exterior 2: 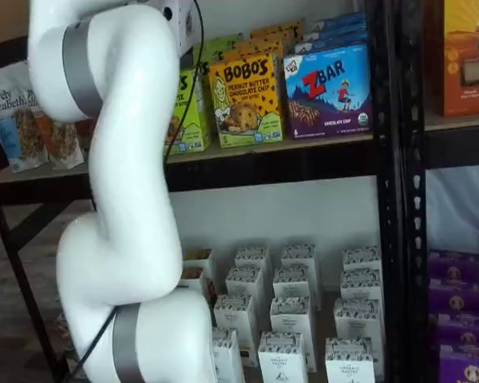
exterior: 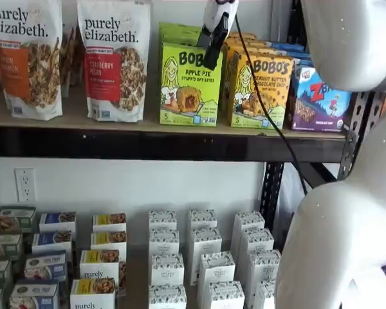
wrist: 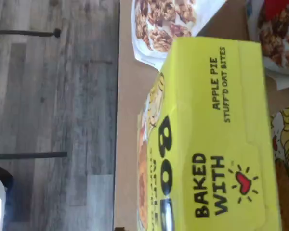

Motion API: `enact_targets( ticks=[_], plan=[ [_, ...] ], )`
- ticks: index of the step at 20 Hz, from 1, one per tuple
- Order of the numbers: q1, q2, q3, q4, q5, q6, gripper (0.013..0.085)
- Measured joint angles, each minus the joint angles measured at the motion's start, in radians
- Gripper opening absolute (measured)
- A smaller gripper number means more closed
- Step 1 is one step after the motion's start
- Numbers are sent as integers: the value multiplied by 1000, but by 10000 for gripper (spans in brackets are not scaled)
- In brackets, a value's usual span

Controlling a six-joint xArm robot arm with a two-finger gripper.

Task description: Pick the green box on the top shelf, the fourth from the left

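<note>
Upper centre of a shelf view, the gripper [exterior: 212, 55], fingers apart, hangs at the green box [exterior: 190, 84], ungrasped on the top shelf [exterior: 148, 145]; pick outstanding.

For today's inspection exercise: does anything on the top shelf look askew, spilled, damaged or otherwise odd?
Nothing stands out. The green box, the orange Bobo's box and the ZBar box stand upright in a row on the top shelf, and the granola bags look intact.

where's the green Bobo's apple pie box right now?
In both shelf views the lime-green Bobo's Apple Pie carton stands upright on the tan top shelf, between a white Purely Elizabeth granola bag and the orange-yellow Bobo's peanut butter box.
</note>
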Motion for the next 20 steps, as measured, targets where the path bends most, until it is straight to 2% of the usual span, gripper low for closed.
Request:
enact_targets(
  ticks=[12,13,14,15,18,20],
  plan=[
    [2,6,15,-12,-27,-4,850],
    [2,6,16,-13,-29,-4,810],
    [2,6,17,-12,-30,-4,810],
    [1,6,16,-10,-29,-5,770],
    [-1,9,12,-6,-22,-6,730],
    [-1,10,9,-5,-18,-6,650]
  ],
)
